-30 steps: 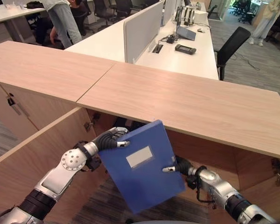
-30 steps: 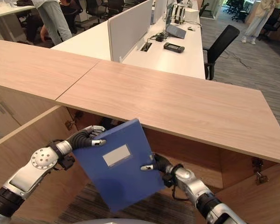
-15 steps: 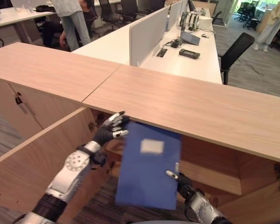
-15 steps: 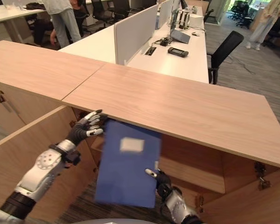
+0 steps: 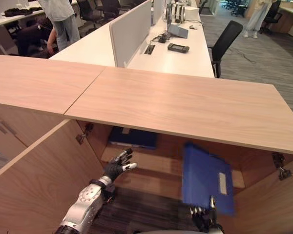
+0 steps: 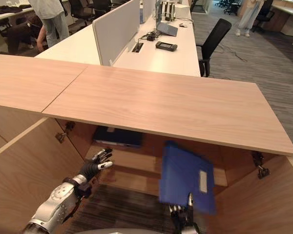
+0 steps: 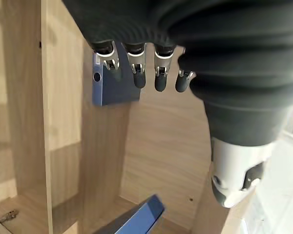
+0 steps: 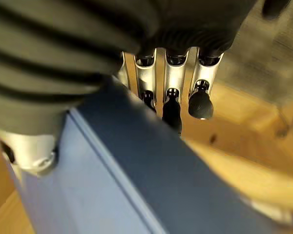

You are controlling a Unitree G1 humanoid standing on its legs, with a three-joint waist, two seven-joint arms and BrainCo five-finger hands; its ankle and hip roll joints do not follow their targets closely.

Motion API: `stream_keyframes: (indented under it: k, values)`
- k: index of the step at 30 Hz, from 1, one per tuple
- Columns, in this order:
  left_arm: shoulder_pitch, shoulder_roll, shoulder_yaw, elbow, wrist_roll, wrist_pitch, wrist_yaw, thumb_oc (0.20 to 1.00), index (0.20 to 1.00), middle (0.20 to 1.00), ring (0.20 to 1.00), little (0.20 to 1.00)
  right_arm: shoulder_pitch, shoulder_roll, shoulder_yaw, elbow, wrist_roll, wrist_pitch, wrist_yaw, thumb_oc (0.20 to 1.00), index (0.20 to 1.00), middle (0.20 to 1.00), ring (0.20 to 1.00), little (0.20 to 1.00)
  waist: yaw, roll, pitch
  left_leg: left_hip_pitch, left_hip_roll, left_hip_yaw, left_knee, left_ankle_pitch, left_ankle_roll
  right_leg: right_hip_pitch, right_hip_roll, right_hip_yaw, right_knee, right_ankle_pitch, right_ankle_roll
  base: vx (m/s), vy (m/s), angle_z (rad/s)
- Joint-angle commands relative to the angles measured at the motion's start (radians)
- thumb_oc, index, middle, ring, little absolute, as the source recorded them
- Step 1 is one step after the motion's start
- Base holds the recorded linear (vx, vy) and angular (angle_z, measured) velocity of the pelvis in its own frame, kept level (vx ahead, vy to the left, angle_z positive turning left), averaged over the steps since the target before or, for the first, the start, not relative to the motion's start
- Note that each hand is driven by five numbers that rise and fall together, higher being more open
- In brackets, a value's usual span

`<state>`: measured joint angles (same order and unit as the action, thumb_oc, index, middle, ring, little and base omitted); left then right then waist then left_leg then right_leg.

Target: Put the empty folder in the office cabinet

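The blue folder [image 5: 206, 178] with a white label stands nearly upright in the open cabinet's mouth, under the right part of the wooden top [image 5: 185, 102]. My right hand [image 5: 204, 218] grips its lower edge from below, thumb on the front face; in the right wrist view the fingers [image 8: 171, 100] run along behind the folder [image 8: 127, 180]. My left hand [image 5: 118, 165] hovers open to the left of it, apart from the folder, near the cabinet shelf [image 5: 151, 163]. In the left wrist view its fingers [image 7: 139, 73] are straight and hold nothing.
A second blue folder [image 5: 133, 138] lies flat on the upper shelf at the left. The cabinet's doors stand open at the left [image 5: 34, 180] and the right [image 5: 283, 209]. Behind are white desks, a black chair [image 5: 224, 41] and a person [image 5: 58, 14].
My left hand has let go of the folder and dropped lower. The right hand alone has carried the folder to the right and in under the cabinet top. The camera has shifted.
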<state>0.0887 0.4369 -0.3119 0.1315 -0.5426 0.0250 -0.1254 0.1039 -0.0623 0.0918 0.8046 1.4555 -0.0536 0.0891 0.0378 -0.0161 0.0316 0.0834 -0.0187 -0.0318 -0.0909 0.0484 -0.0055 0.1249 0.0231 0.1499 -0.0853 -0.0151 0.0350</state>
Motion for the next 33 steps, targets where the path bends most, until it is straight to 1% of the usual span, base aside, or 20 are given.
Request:
stream_keyframes:
  k: [1,7,10,14,16,18,20,21,22,23,24,25,26,27,28,32,33]
  values:
    - [-0.027,0.023,0.040,-0.030,-0.012,-0.054,0.008,1.000,1.000,1.000,1.000,1.000,-0.047,0.034,0.033,-0.066,-0.030,-0.020,0.029,0.200,0.200,0.200,0.200,0.200,0.003,-0.027,-0.011,0.024,-0.047,-0.043,0.004,-0.093,0.003,-0.029,-0.020,-0.096,-0.002,0.067,0.089,0.00,0.000,0.00]
    - [0.005,0.018,0.065,-0.009,-0.001,-0.040,0.008,1.000,1.000,1.000,1.000,1.000,-0.032,0.022,-0.002,-0.010,-0.060,-0.003,0.016,0.200,0.200,0.200,0.200,0.200,0.001,-0.020,-0.007,0.022,-0.049,-0.040,0.004,-0.096,0.007,-0.033,-0.022,-0.098,-0.002,0.066,0.092,0.00,0.019,0.00]
    - [0.058,0.017,0.099,0.044,0.025,-0.011,0.016,1.000,1.000,1.000,1.000,1.000,-0.058,-0.002,-0.021,-0.003,-0.105,0.015,0.002,0.200,0.200,0.200,0.200,0.200,0.008,-0.006,0.008,-0.004,-0.054,-0.028,0.004,-0.090,0.016,-0.063,-0.030,-0.086,-0.002,0.075,0.103,-0.06,0.080,-0.03]
    - [0.082,0.017,0.109,0.107,0.074,0.001,0.023,1.000,1.000,1.000,1.000,1.000,-0.093,-0.017,-0.017,-0.036,-0.115,0.004,-0.001,0.200,0.200,0.200,0.200,0.200,0.019,-0.001,0.014,-0.025,-0.061,-0.014,0.004,-0.087,0.025,-0.085,-0.038,-0.069,-0.002,0.084,0.114,-0.05,0.061,-0.07]
    - [0.091,0.008,0.121,0.161,0.107,0.006,0.033,1.000,1.000,1.000,1.000,1.000,-0.121,-0.032,-0.022,-0.070,-0.125,-0.009,-0.003,0.200,0.200,0.200,0.200,0.200,0.029,0.005,0.018,-0.037,-0.068,0.002,0.004,-0.086,0.035,-0.100,-0.052,-0.051,-0.002,0.091,0.128,-0.04,0.089,-0.20]
    - [0.097,0.004,0.131,0.201,0.116,0.012,0.037,1.000,1.000,1.000,1.000,1.000,-0.147,-0.050,-0.024,-0.108,-0.140,-0.020,-0.007,0.200,0.200,0.200,0.200,0.200,0.035,0.011,0.027,-0.046,-0.072,0.016,0.004,-0.087,0.043,-0.119,-0.077,-0.040,0.006,0.098,0.143,-0.07,0.074,-0.27]
    - [0.100,0.001,0.143,0.228,0.118,0.009,0.052,1.000,1.000,1.000,1.000,1.000,-0.189,-0.064,-0.022,-0.144,-0.152,-0.036,-0.013,0.200,0.200,0.200,0.200,0.200,0.037,0.019,0.053,-0.066,-0.065,0.039,0.004,-0.087,0.053,-0.173,-0.100,-0.027,0.061,0.114,0.162,-0.15,0.008,-0.40]
    - [0.098,0.003,0.153,0.245,0.116,0.004,0.061,1.000,1.000,1.000,1.000,1.000,-0.223,-0.068,-0.013,-0.155,-0.159,-0.048,-0.019,0.200,0.200,0.200,0.200,0.200,0.049,0.022,0.065,-0.083,-0.053,0.063,0.005,-0.086,0.055,-0.217,-0.110,-0.033,0.094,0.118,0.168,-0.16,-0.031,-0.40]
    - [0.099,0.005,0.158,0.267,0.119,0.001,0.070,1.000,1.000,1.000,1.000,1.000,-0.251,-0.069,-0.002,-0.171,-0.170,-0.062,-0.026,0.200,0.200,0.200,0.200,0.200,0.062,0.024,0.070,-0.093,-0.043,0.084,0.008,-0.086,0.052,-0.242,-0.125,-0.075,0.104,0.124,0.162,-0.09,0.000,-0.47]
    - [0.099,0.004,0.158,0.285,0.121,-0.004,0.077,1.000,1.000,1.000,1.000,1.000,-0.275,-0.064,0.005,-0.182,-0.183,-0.076,-0.033,0.200,0.200,0.200,0.200,0.200,0.077,0.022,0.070,-0.097,-0.041,0.104,0.009,-0.087,0.047,-0.263,-0.137,-0.133,0.101,0.126,0.154,0.02,0.032,-1.01]
    - [0.109,0.005,0.163,0.300,0.125,-0.009,0.084,1.000,1.000,1.000,1.000,1.000,-0.292,-0.061,0.010,-0.198,-0.193,-0.086,-0.040,0.200,0.200,0.200,0.200,0.200,0.088,0.018,0.071,-0.087,-0.039,0.126,0.007,-0.095,0.044,-0.268,-0.137,-0.203,0.086,0.127,0.143,0.05,0.025,-1.45]
    - [0.114,0.001,0.166,0.313,0.124,-0.007,0.085,1.000,1.000,1.000,1.000,1.000,-0.297,-0.062,0.020,-0.211,-0.195,-0.091,-0.040,0.200,0.200,0.200,0.200,0.200,0.091,0.009,0.073,-0.087,-0.041,0.139,0.005,-0.090,0.042,-0.279,-0.124,-0.241,0.072,0.130,0.132,0.06,-0.019,-1.58]
    - [0.114,0.006,0.161,0.327,0.128,-0.005,0.084,1.000,1.000,1.000,1.000,1.000,-0.298,-0.074,0.022,-0.220,-0.203,-0.101,-0.041,0.200,0.200,0.200,0.200,0.200,0.087,0.005,0.080,-0.081,-0.041,0.140,0.007,-0.090,0.042,-0.286,-0.105,-0.260,0.071,0.120,0.123,0.06,-0.069,-1.03]
    - [0.110,0.003,0.160,0.337,0.125,-0.005,0.081,1.000,1.000,1.000,1.000,1.000,-0.303,-0.083,0.008,-0.222,-0.208,-0.108,-0.040,0.200,0.200,0.200,0.200,0.200,0.083,0.003,0.083,-0.083,-0.040,0.130,0.014,-0.089,0.041,-0.278,-0.097,-0.260,0.060,0.113,0.126,0.20,-0.124,-0.24]
    - [0.128,-0.008,0.176,0.348,0.133,-0.002,0.078,1.000,1.000,1.000,1.000,1.000,-0.289,-0.095,-0.001,-0.230,-0.207,-0.109,-0.033,0.200,0.200,0.200,0.200,0.200,0.078,-0.003,0.072,-0.068,-0.039,0.122,0.009,-0.095,0.037,-0.254,-0.089,-0.264,0.046,0.110,0.111,0.25,-0.142,0.27]
    - [0.148,-0.019,0.193,0.368,0.127,0.005,0.075,1.000,1.000,1.000,1.000,1.000,-0.277,-0.120,-0.009,-0.246,-0.221,-0.113,-0.035,0.200,0.200,0.200,0.200,0.200,0.071,-0.002,0.059,-0.025,-0.012,0.101,0.004,-0.111,0.012,-0.220,-0.085,-0.293,0.044,0.098,0.097,0.19,-0.137,0.24]
    - [0.148,-0.019,0.193,0.368,0.127,0.005,0.075,1.000,1.000,1.000,1.000,1.000,-0.276,-0.120,-0.009,-0.246,-0.221,-0.113,-0.035,0.200,0.200,0.200,0.200,0.200,0.070,-0.001,0.060,-0.024,-0.012,0.100,0.004,-0.111,0.012,-0.219,-0.085,-0.294,0.045,0.097,0.097,0.11,-0.102,0.15]
